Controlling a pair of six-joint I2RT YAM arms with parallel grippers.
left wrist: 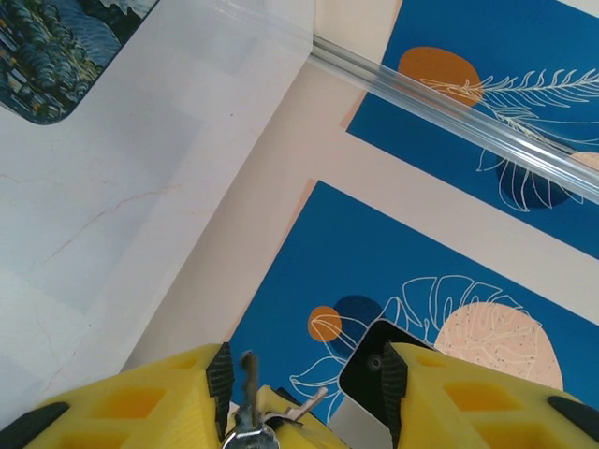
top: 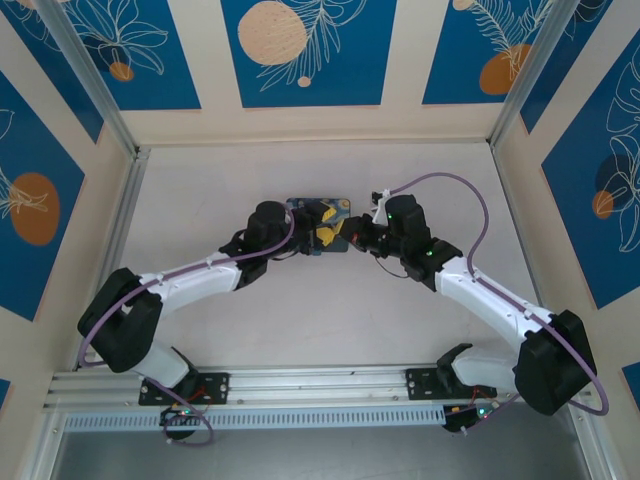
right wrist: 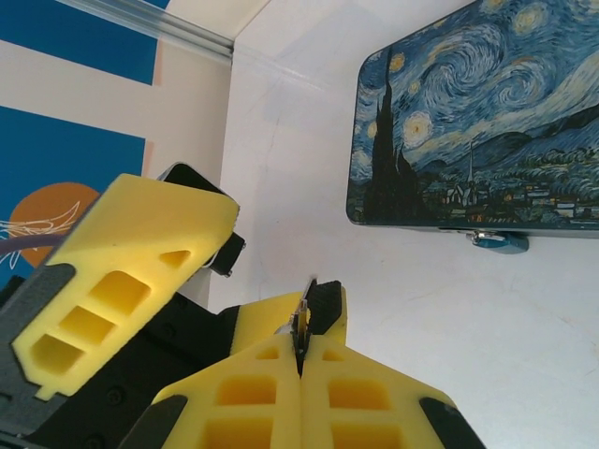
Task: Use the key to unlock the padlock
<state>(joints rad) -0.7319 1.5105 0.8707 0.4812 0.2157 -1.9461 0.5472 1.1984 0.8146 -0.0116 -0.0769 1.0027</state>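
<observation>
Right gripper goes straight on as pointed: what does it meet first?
Likely a finger of the left gripper: the right gripper, shut on the key, aims at it. The padlock lies off to the right. Depth is unclear.

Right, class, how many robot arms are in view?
2: the left arm comes from lower left, the right arm from lower right, both reaching toward the Starry Night tin.

No words, numbers or brand marks can be read anywhere — the tin [right wrist: 468, 122] at upper right bears only a painted night sky, the wall panels [left wrist: 449, 281] only leaves and circles.
</observation>
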